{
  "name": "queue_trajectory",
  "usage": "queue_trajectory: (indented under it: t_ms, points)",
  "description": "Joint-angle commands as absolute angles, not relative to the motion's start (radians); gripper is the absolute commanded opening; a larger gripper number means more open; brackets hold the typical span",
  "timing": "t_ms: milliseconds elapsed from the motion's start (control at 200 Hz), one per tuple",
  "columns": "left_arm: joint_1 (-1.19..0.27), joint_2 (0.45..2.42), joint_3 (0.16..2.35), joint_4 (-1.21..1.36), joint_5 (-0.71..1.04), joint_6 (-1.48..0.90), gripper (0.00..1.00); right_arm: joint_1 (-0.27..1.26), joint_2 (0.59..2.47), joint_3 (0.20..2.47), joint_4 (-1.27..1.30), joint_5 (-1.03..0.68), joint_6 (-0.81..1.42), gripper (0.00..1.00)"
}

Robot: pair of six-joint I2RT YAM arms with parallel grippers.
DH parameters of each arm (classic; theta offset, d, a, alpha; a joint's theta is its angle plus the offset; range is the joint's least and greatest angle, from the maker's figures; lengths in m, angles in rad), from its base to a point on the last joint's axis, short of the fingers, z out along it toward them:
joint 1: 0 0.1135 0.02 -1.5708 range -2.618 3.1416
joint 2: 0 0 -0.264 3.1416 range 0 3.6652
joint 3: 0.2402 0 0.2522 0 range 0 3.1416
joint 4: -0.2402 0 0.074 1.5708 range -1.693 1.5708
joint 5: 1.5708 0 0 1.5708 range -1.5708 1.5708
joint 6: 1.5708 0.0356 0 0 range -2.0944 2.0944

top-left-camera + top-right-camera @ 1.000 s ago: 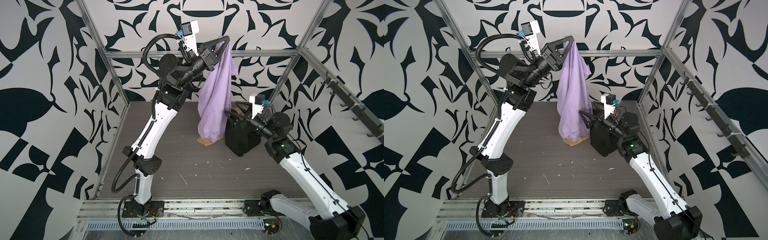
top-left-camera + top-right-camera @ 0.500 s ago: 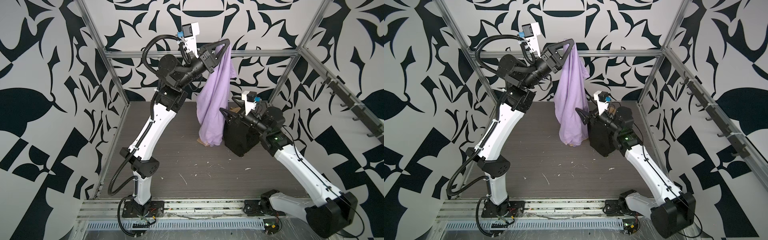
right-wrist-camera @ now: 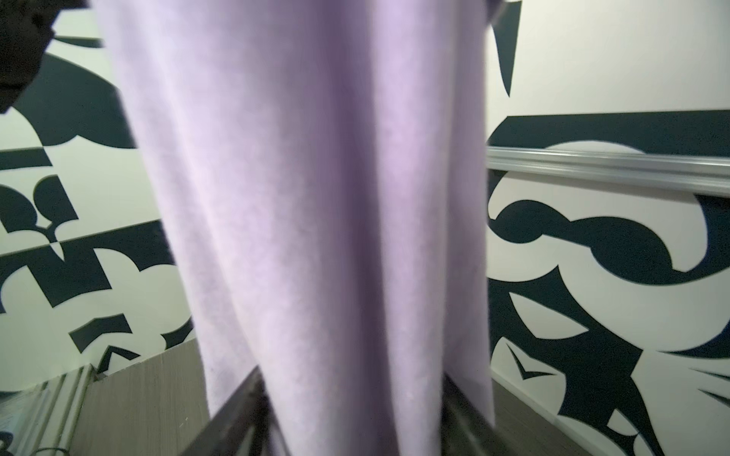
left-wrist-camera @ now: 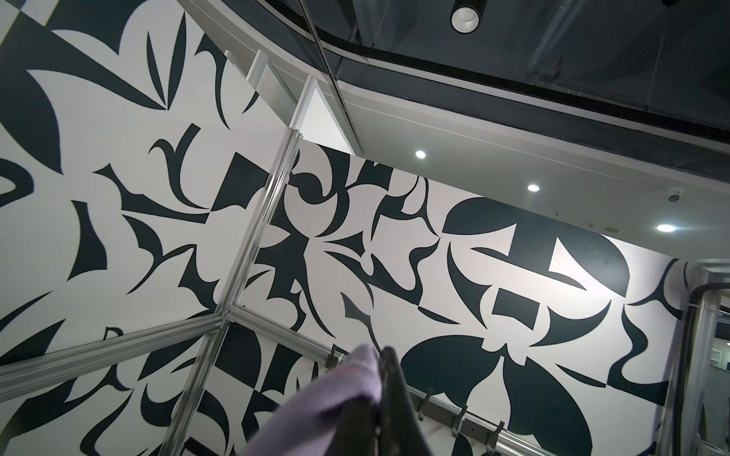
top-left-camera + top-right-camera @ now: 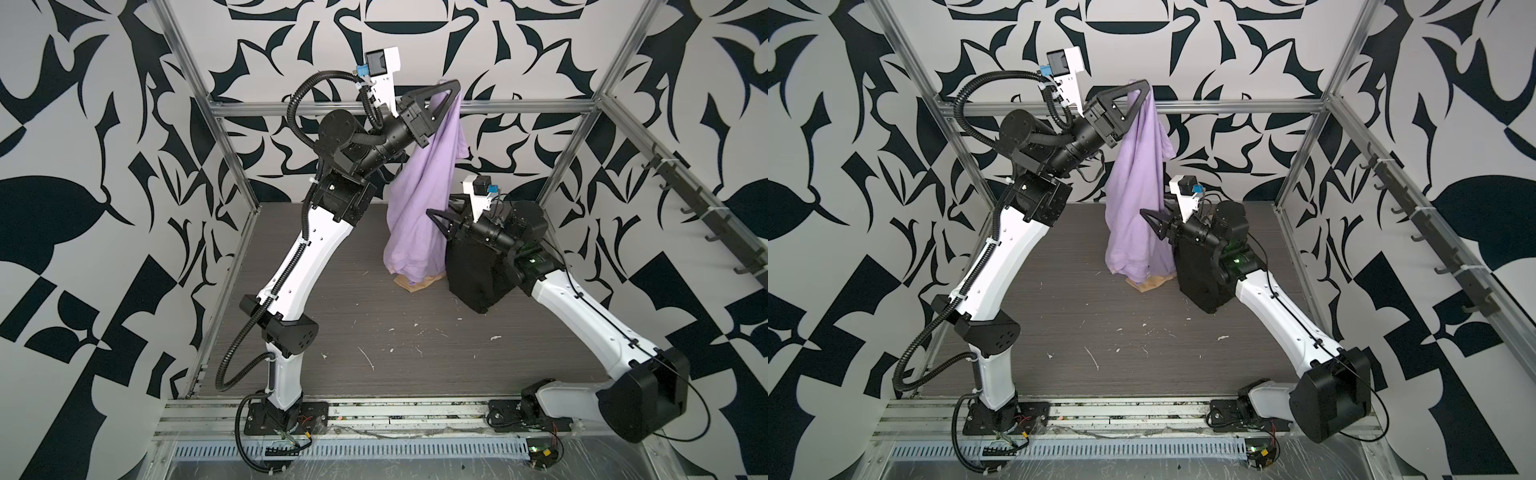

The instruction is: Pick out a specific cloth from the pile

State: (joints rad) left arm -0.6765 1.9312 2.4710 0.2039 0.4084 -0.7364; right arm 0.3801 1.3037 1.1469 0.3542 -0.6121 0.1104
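The cloth [image 5: 419, 199] [image 5: 1138, 199], plain lilac, hangs in long vertical folds above the back of the table [image 5: 374, 324]. Its top corner is pinched in the left gripper [image 5: 455, 85] [image 5: 1144, 85], which is raised high near the rear frame rail with its jaws closed tight on the fabric. The left wrist view shows a lilac bunch [image 4: 335, 402] pressed against a dark finger [image 4: 389, 375]. Halfway down the drape, on its right edge, the right gripper [image 5: 440, 210] [image 5: 1154, 216] reaches in from the side. In the right wrist view the cloth [image 3: 316, 197] fills the gap between its two fingers [image 3: 237, 414], which stand apart on either side of a hanging fold. Whether they pinch it I cannot tell. The lower hem hangs over the tan-beige cloth [image 5: 415, 282] [image 5: 1150, 284], which shows from beneath it on the table. Just beside both, to the right, the black cloth [image 5: 478, 270] [image 5: 1200, 270] sits under the right arm's wrist.
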Motion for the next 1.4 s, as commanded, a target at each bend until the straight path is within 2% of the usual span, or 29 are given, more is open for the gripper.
queue_trajectory:
  t_ms: [0, 45, 65, 165, 360, 610, 830, 1115, 1395]
  points:
    - [-0.683, 1.876, 2.464, 0.267, 0.402, -0.746, 0.00, 0.394, 1.277, 1.200, 0.372, -0.624, 0.103, 0.48]
    - [-0.683, 1.874, 2.460, 0.265, 0.398, -0.742, 0.00, 0.401, 1.271, 1.201, 0.363, -0.613, 0.097, 0.43]
    - [-0.683, 1.873, 2.459, 0.263, 0.399, -0.740, 0.00, 0.404, 1.268, 1.201, 0.359, -0.608, 0.092, 0.37]
    - [-0.683, 1.867, 2.454, 0.250, 0.393, -0.723, 0.00, 0.420, 1.251, 1.204, 0.338, -0.572, 0.075, 0.19]
    - [-0.681, 1.841, 2.422, 0.230, 0.382, -0.687, 0.00, 0.451, 1.226, 1.232, 0.288, -0.482, 0.047, 0.00]
    - [-0.678, 1.816, 2.418, 0.180, 0.390, -0.657, 0.00, 0.486, 1.193, 1.297, 0.194, -0.393, 0.019, 0.00]
    - [-0.679, 1.711, 2.282, 0.154, 0.360, -0.584, 0.00, 0.547, 1.175, 1.413, 0.027, -0.275, -0.021, 0.00]
    - [-0.671, 1.639, 2.207, 0.117, 0.332, -0.538, 0.00, 0.606, 1.178, 1.531, -0.092, -0.239, -0.011, 0.00]
    - [-0.655, 1.644, 2.266, 0.052, 0.322, -0.524, 0.00, 0.630, 1.214, 1.676, -0.173, -0.218, -0.023, 0.00]
